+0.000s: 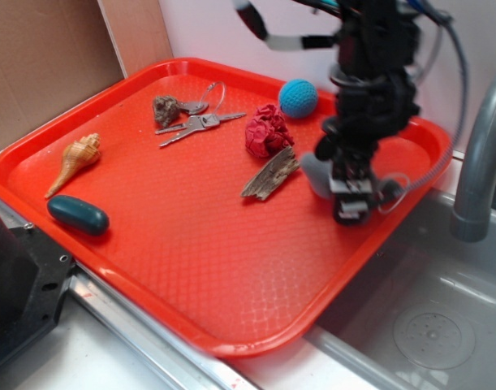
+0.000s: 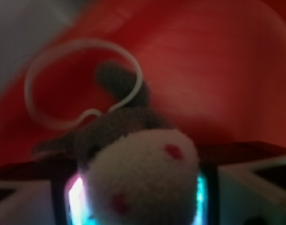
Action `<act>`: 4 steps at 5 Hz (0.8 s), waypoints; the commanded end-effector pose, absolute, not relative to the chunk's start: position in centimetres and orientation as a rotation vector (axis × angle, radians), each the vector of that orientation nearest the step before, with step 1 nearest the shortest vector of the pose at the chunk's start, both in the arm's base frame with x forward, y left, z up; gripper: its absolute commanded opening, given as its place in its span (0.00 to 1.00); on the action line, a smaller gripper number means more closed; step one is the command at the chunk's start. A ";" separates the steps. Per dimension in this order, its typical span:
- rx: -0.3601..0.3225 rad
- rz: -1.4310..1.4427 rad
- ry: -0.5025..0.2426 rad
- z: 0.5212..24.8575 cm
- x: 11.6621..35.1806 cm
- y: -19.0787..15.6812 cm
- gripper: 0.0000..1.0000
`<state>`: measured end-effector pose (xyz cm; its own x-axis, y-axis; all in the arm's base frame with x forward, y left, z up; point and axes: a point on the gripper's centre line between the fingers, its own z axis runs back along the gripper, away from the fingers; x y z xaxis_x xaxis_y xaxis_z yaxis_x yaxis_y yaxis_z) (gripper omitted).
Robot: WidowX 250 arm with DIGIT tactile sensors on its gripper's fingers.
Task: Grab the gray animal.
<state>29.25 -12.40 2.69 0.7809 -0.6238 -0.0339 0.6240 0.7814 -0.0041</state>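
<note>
The gray animal (image 1: 315,173) lies at the right side of the red tray (image 1: 191,236), mostly covered by the black arm, with its white cord loop (image 1: 400,193) sticking out toward the tray's right rim. My gripper (image 1: 351,203) stands straight down over it. In the wrist view the plush's white face with red dots (image 2: 143,168) fills the space between the jaws of my gripper (image 2: 140,199), and both sides of the face press against the pads. Gray ears and the cord loop (image 2: 49,75) reach away over the tray floor.
A brown driftwood piece (image 1: 270,174) and a crumpled red ball (image 1: 268,132) lie just left of the gripper. A blue ball (image 1: 298,97), keys (image 1: 195,122), a shell (image 1: 75,160) and a dark teal oval (image 1: 77,214) lie elsewhere on the tray. A sink and a gray faucet (image 1: 479,154) are at right.
</note>
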 end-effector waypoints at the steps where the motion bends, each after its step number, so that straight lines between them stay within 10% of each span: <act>1: 0.007 -0.498 -0.178 14.0 17.7 -8.7 0.00; 2: -0.020 -0.466 -0.213 18.4 14.9 -8.3 0.00; 4: -0.134 -0.176 0.065 20.0 16.4 -6.7 0.00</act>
<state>17.25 -4.48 18.65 0.9824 -0.1608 -0.0954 0.1479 0.9804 -0.1300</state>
